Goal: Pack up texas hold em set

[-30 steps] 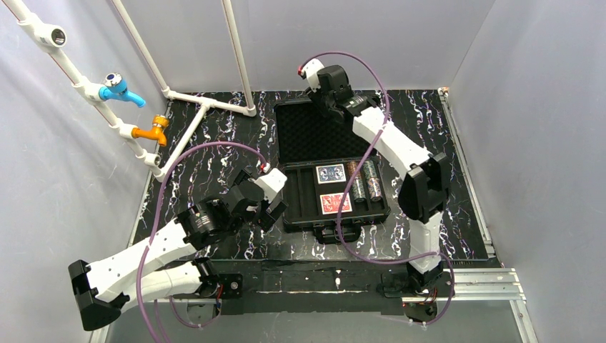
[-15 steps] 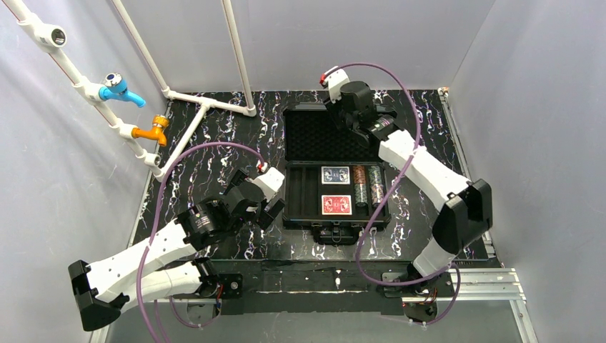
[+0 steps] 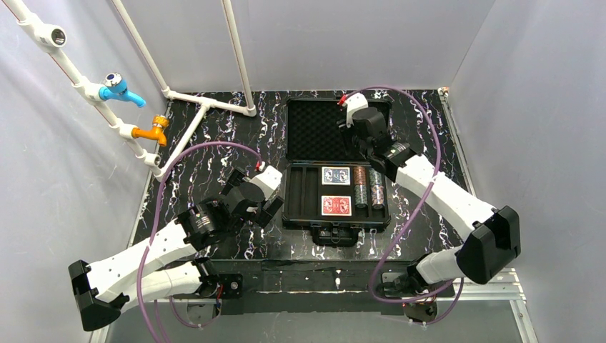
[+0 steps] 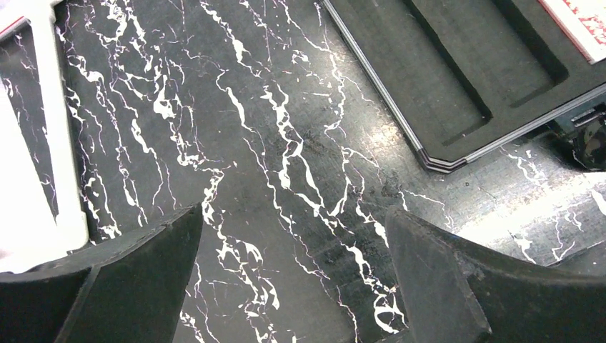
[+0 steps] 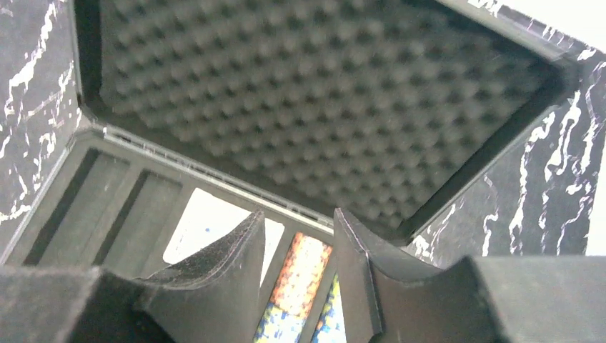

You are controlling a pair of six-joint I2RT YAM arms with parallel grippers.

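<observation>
The black briefcase (image 3: 294, 207) lies open on the marbled table, its foam lid (image 3: 314, 132) flat behind the slotted tray. A blue deck (image 3: 335, 175), a red deck (image 3: 336, 205) and two chip rolls (image 3: 359, 187) sit in the slots. My right gripper (image 3: 363, 146) hovers over the hinge, jaws a little apart and empty. In the right wrist view the gripper (image 5: 299, 218) frames a chip roll (image 5: 304, 275) below the foam lid (image 5: 321, 93). My left gripper (image 3: 266, 211) is wide open and empty beside the case's left edge. It also shows in the left wrist view (image 4: 293, 221).
White pipes (image 3: 189, 136) with a blue tap (image 3: 118, 87) and an orange tap (image 3: 154, 131) stand at the back left. Grey walls close in three sides. A metal rail (image 3: 472, 282) runs along the near edge. The case's front-left corner (image 4: 436, 153) shows in the left wrist view.
My right gripper has drawn back from the lid's far edge to above the hinge, its elbow swinging right. The case has slid slightly right. The left arm has barely moved.
</observation>
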